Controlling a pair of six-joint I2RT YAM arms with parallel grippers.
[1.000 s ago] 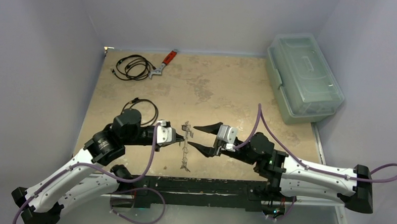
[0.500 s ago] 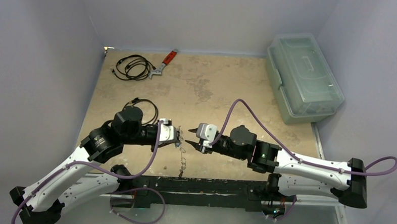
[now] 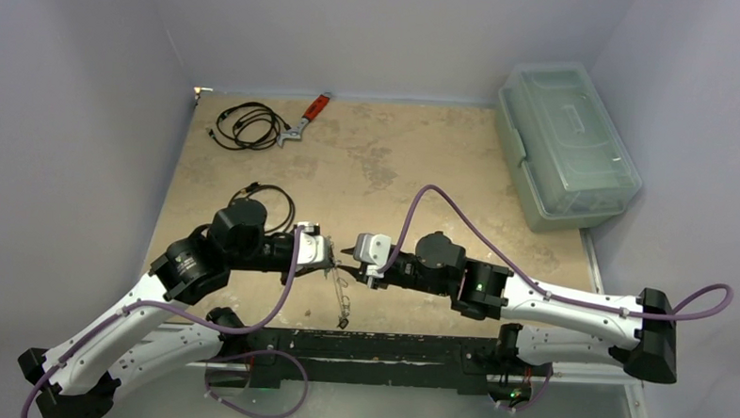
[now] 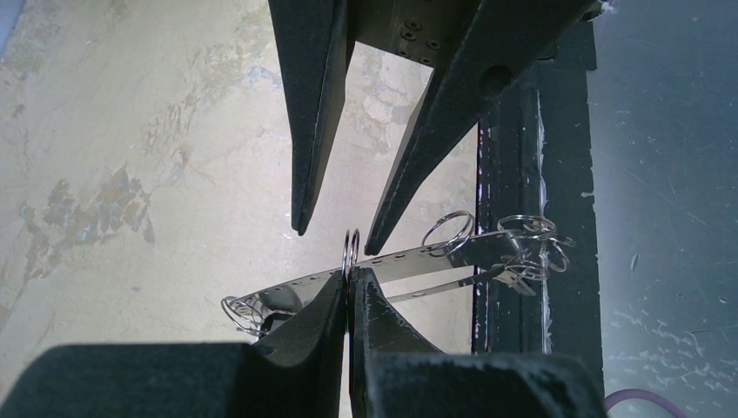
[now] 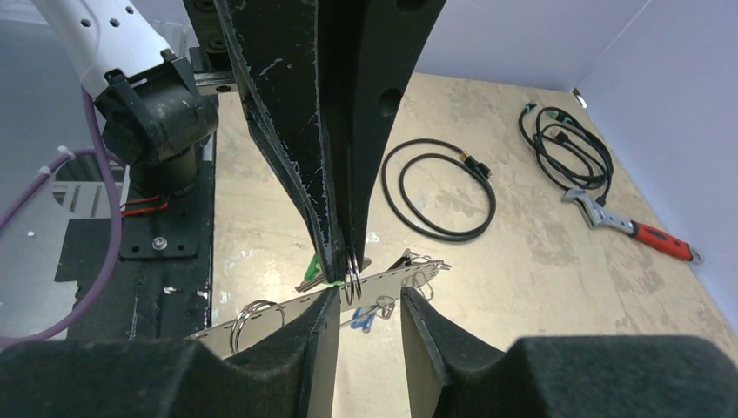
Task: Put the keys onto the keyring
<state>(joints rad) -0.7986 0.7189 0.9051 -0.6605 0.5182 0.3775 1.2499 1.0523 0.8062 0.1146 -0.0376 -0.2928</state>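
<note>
The keyring (image 4: 418, 257) is a thin metal strip with holes and small split rings along it. It hangs off the table from my left gripper (image 4: 351, 272), which is shut on one of its small rings. In the top view the keyring (image 3: 343, 297) dangles below the left gripper (image 3: 329, 256), and the right gripper (image 3: 350, 263) meets it nose to nose. The right gripper (image 5: 370, 296) is open, its jaws on either side of the pinched ring. A green key (image 5: 315, 266) and a blue key (image 5: 364, 320) hang at the strip.
A coiled black cable (image 3: 247, 125) and a red-handled wrench (image 3: 306, 120) lie at the far left. Another cable loop (image 3: 272, 205) lies behind the left wrist. A clear lidded box (image 3: 567, 147) stands at the far right. The black base rail (image 3: 379, 346) runs along the near edge.
My right arm has reached left to the left gripper, and its jaws have narrowed around the held ring. The keyring has swung slightly under the left gripper, which stays shut.
</note>
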